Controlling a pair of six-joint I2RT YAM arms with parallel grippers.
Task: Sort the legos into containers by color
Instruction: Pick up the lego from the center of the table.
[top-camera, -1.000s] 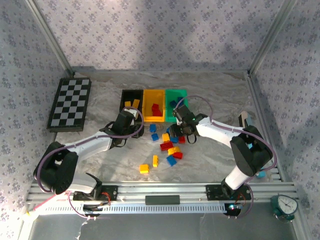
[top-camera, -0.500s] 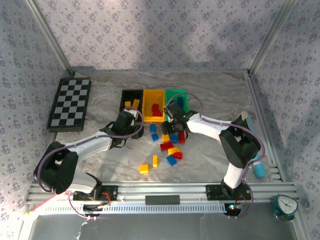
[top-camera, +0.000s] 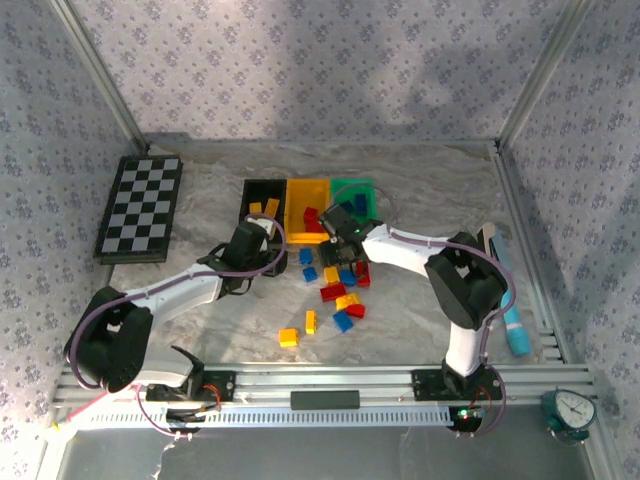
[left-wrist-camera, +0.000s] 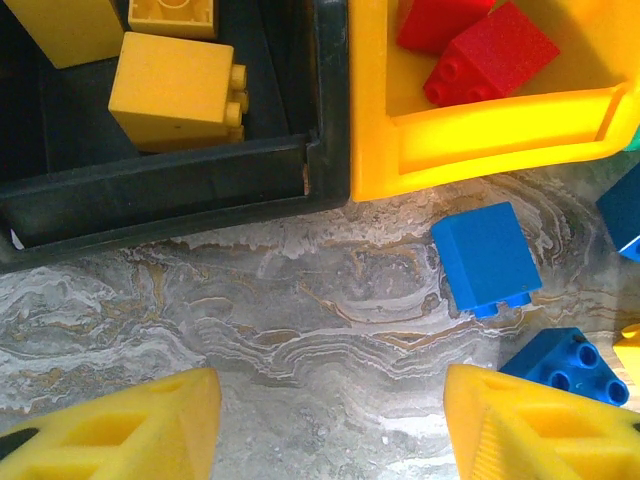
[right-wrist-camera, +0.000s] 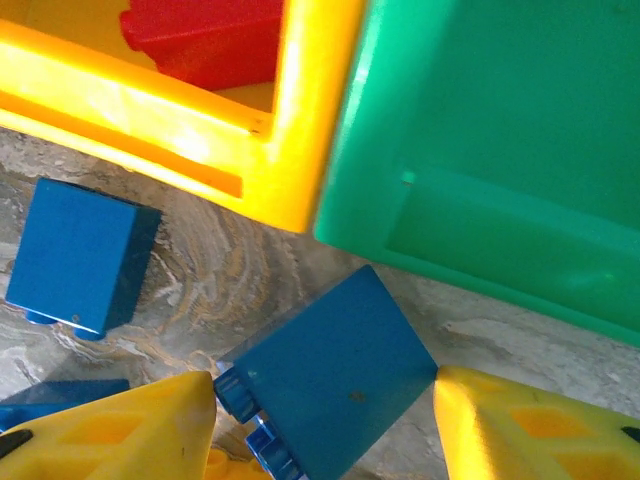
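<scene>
**Both grippers low at the front walls of the sorting bins**

Top view: three smooth, rectangular plastic containers stand in a touching row at upper centre: the black bin (top-camera: 246, 200), the yellow bin (top-camera: 305, 238) and the green bin (top-camera: 365, 188). The loose bricks (top-camera: 340, 292), studded blocks in red, yellow and blue, lie scattered just below the bins on the grey marbled table (top-camera: 200, 330). A flat checkerboard (top-camera: 140, 208) lies well apart at left.

Left wrist view: the left gripper (left-wrist-camera: 330, 425) hangs over bare table with its hollow yellow fingers (left-wrist-camera: 130, 435) spread and nothing between them. At upper left, yellow bricks (left-wrist-camera: 175, 90) lie in the black bin. At upper right, red bricks (left-wrist-camera: 490, 55) lie in the yellow bin. A blue brick (left-wrist-camera: 485, 260) lies on the table just below that bin's front wall.

Right wrist view: the right gripper (right-wrist-camera: 322, 405) is spread at the junction of the yellow and green bins. A tilted blue block (right-wrist-camera: 330, 365) lies on the table between its fingers, studs toward the left finger.
</scene>
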